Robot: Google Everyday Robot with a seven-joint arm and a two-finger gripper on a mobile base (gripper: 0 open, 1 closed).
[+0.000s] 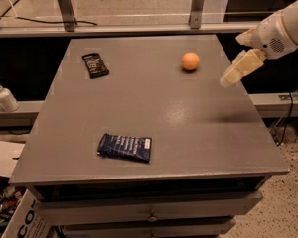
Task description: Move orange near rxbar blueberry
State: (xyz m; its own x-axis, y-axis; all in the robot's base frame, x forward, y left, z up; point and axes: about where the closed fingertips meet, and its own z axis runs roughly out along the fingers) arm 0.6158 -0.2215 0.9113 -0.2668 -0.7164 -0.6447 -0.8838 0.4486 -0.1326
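The small round orange fruit (pixel 190 61) is seen ungrasped near the far right corner of the grey counter (pixel 198 128), well apart from the flat dark blue rxbar blueberry wrapper (pixel 125 147) by the near edge, so the pale tool (pixel 232 76), whose state cannot be told, is held over the right edge, presumably for an approach.

The small round orange fruit (pixel 190 61) rests toward the far right of the counter (pixel 198 133), with my end effector (pixel 230 77) hovering near its right. The flat dark blue snack-bar wrapper (pixel 125 147), white-lettered, lies near the front edge, well apart.
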